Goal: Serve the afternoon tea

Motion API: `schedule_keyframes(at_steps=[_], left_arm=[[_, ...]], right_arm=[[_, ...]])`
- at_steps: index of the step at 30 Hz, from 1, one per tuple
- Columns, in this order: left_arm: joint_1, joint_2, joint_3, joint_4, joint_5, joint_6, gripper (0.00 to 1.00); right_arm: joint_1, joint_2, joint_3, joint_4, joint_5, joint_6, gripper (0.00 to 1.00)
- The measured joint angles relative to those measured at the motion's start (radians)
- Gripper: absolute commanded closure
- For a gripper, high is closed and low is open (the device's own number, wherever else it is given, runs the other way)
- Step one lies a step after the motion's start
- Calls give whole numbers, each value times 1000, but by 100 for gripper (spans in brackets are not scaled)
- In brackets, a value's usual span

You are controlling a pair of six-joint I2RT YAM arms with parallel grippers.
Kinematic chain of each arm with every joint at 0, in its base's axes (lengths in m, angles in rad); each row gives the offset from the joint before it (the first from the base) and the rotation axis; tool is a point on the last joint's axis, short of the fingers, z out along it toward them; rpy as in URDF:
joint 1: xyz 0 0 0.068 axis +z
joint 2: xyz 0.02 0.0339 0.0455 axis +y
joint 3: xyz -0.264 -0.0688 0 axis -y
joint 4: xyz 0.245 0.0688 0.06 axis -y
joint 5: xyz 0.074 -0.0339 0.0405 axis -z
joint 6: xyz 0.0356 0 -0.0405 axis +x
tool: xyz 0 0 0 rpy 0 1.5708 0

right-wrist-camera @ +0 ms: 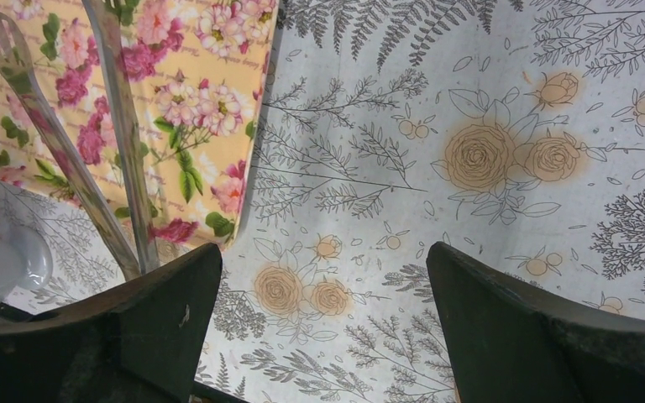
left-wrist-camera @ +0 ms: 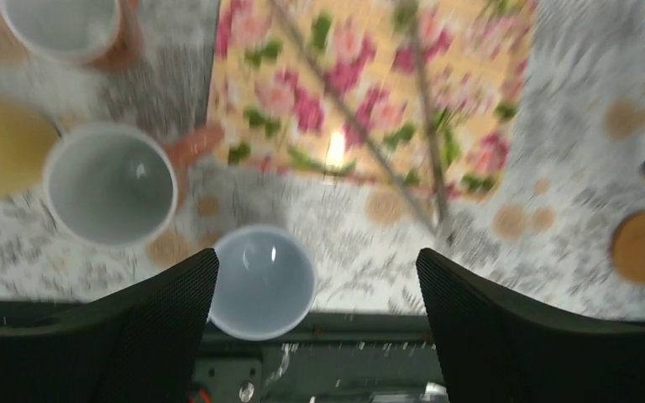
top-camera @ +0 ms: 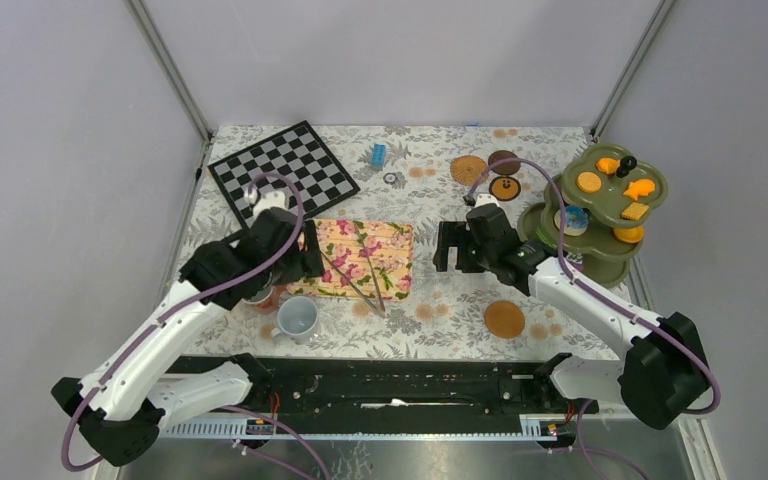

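My left gripper is open and empty above the left edge of the floral mat. Below it, the left wrist view shows a grey-blue mug, a brown mug, another brown mug and a tan mug. The grey-blue mug stands near the front rail. My right gripper is open and empty over bare tablecloth right of the mat. Orange pastries sit on a green tiered stand. Round coasters lie at the back and front right.
Metal tongs lie across the mat and show in the right wrist view. A chessboard lies at the back left, and a small blue object at the back. The black base rail runs along the near edge.
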Motion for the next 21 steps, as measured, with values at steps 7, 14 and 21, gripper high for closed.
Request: schedule_keyframes(at_steps=[7,14,21], left_arm=[[-15,83,-151,-48,158,-38,29],[-34,140,-223,-25,219,-71,43],[-37,141,-351,52,206,-147,55]], right_arm=[[0,-51,-41,11,-12,-56,0],[0,-142,-97,18,-12,-76,0],[0,-148,-114,20,-14,-82,0]])
